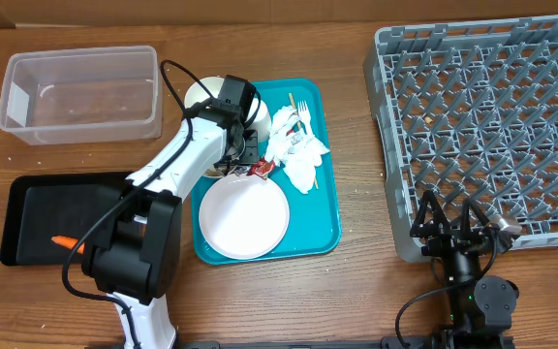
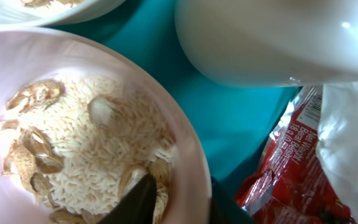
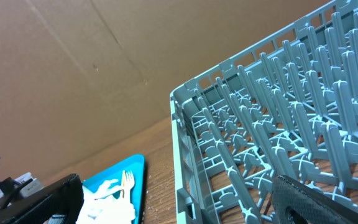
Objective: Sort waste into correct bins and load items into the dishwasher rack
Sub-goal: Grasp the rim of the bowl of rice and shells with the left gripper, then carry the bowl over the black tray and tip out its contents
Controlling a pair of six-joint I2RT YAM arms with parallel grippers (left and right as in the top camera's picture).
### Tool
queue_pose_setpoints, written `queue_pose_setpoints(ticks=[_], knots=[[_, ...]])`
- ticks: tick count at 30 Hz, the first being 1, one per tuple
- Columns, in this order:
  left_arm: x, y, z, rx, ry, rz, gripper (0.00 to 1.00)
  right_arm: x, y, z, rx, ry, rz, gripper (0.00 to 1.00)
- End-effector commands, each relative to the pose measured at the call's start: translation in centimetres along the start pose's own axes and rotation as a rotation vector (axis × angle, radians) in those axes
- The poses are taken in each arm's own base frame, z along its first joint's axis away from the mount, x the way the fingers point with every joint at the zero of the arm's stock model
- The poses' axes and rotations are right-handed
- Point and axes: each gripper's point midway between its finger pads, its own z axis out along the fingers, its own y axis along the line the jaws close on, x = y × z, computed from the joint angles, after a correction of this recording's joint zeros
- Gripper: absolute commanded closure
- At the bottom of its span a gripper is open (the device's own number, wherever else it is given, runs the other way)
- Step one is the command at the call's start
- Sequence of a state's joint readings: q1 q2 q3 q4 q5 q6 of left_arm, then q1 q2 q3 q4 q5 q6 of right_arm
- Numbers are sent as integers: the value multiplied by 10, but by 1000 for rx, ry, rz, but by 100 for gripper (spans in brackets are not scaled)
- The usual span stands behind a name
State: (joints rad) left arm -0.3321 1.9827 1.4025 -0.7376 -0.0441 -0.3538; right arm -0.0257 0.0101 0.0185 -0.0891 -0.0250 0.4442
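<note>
Smooth round pink bowl (image 2: pixel 188 149) on teal tray (image 2: pixel 229 118), left of frame, grainy rice (image 2: pixel 86 155) and beige scraps (image 2: pixel 33 149) inside, left gripper (image 2: pixel 182 198) pinching its rim, crinkled red wrapper (image 2: pixel 291 168) lower right, right gripper (image 1: pixel 449 211) spread wide at lower edge of grey pegged rack (image 1: pixel 492 116).

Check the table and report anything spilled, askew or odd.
Nothing looks spilled or broken. The one muddle is on the tray: crumpled napkins lie heaped by the fork, and a crushed red wrapper sits between them and the bowl of rice.
</note>
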Motion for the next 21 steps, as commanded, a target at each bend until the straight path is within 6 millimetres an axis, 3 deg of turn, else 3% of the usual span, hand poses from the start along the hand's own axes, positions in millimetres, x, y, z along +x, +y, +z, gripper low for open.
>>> queue_pose_setpoints(ticks=[1,2,6,9,13,16,19,21], knots=[[-13,-2,-14,-11,-25,19,89,0,-3,0,8,-9,-6,0],[-15,-2,-17,-11,-25,20,96,0,-3,0,8,-9,-6,0],[-25,-5,-36,-10,-28,23,96,0,-3,0,8,-9,-6,0],[-34,-7,-63,-10,-23,23,96,0,-3,0,8,-9,-6,0],[-44,-9,-116,-8,-20,14,96,0,-3,0,8,-9,-6,0],[-48,-2,-185,1,-54,-5,96,0,-3,0,8,-9,-6,0],[-41,22,-234,-6,-77,-59,96,0,-3,0,8,-9,-6,0],[-34,56,-259,-26,-91,-171,96,0,-3,0,8,-9,-6,0]])
